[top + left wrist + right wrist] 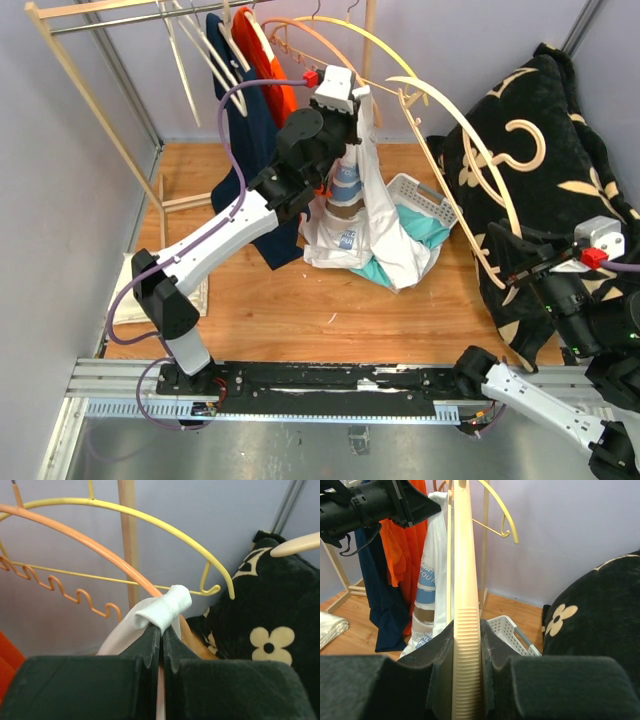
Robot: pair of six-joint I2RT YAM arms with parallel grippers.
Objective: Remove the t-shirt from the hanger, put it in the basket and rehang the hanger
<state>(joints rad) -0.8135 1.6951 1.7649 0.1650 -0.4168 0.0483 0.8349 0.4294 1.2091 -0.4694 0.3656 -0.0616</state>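
Observation:
The white t-shirt with blue and brown stripes hangs from a pinched fold at its top, and its hem pools on the floor. My left gripper is shut on that fold, just above the fingertips. The cream hanger arcs from beside the t-shirt's top down to my right gripper. That gripper is shut on the hanger's ribbed end. In the right wrist view the t-shirt hangs just left of the hanger's far end. No cloth lies over the hanger.
A wooden rack holds a navy shirt, an orange shirt and bare hangers. An orange hanger and a yellow hanger arc behind the fold. A white basket stands beside a black patterned cushion. Folded cloth lies left.

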